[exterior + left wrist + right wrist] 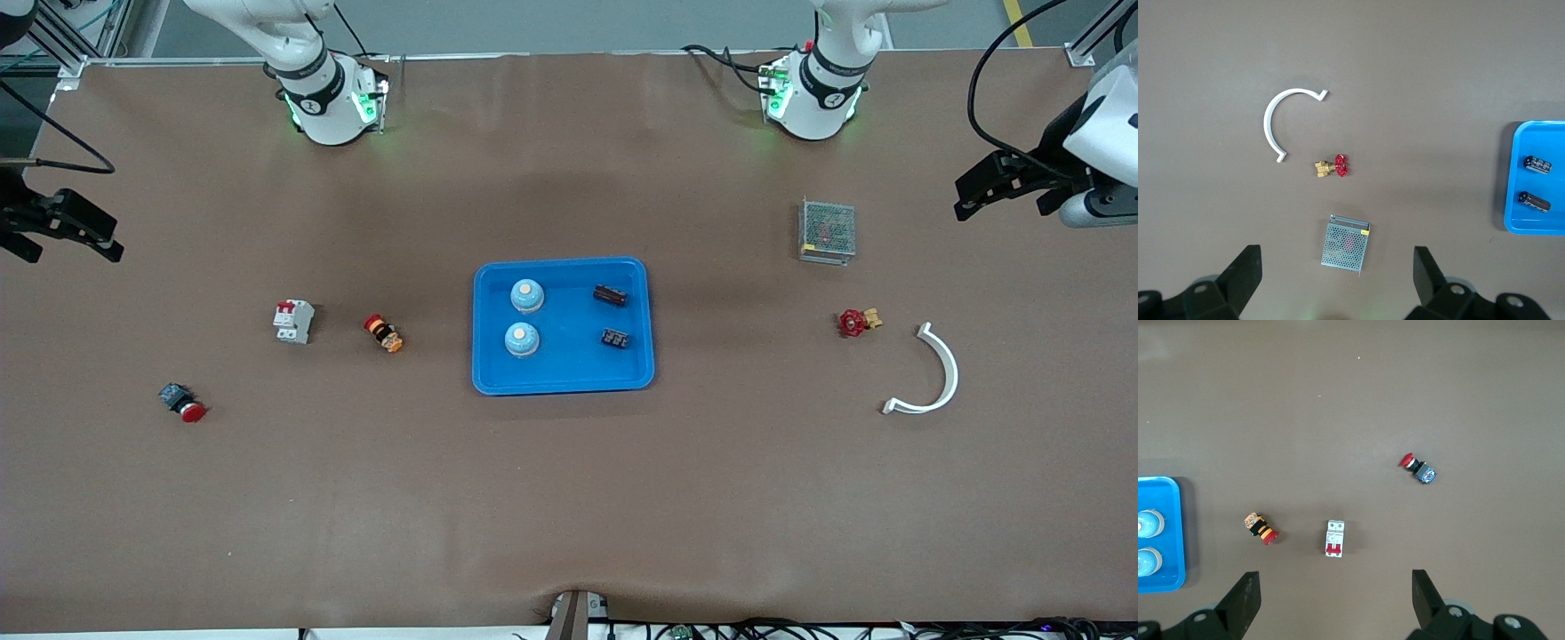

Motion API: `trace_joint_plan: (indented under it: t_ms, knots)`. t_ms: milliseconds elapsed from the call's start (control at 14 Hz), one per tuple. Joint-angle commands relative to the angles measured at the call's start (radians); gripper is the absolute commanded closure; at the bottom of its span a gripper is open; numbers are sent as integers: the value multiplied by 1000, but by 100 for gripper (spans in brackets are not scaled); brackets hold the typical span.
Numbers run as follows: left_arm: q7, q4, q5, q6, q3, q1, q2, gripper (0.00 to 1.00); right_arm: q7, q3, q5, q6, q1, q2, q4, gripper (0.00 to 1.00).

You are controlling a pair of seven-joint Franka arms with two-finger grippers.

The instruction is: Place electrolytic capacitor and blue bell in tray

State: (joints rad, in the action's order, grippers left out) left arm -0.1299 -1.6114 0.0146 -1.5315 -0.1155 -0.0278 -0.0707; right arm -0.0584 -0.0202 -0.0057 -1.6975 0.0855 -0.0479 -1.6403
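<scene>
The blue tray (569, 364) lies at the table's middle. In it stand two blue bells (526, 295) (522, 339) toward the right arm's end, and two dark electrolytic capacitors (610, 295) (614, 338) toward the left arm's end. The left wrist view shows the tray's edge (1538, 133) with both capacitors (1537, 163) (1534, 201); the right wrist view shows the tray (1158, 583) with the bells (1148, 523). My left gripper (965, 200) (1337, 257) hangs open and empty high over its end of the table. My right gripper (111, 240) (1335, 580) hangs open and empty over its own end.
Toward the left arm's end lie a grey mesh box (827, 230), a red-handled brass valve (856, 322) and a white curved piece (933, 373). Toward the right arm's end lie a white breaker (293, 321), an orange-black button (383, 333) and a red push button (182, 402).
</scene>
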Motion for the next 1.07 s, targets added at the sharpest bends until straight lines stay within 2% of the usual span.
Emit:
trace_joint_plan:
  t_ms: [0, 997]
  knots:
    - [29, 4, 16, 16, -3, -3, -12, 0, 8, -18, -7, 13, 22, 13, 42, 0]
    - [62, 19, 33, 25, -1, -3, -1, 0, 3, -20, -14, 12, 20, 14, 89, 0]
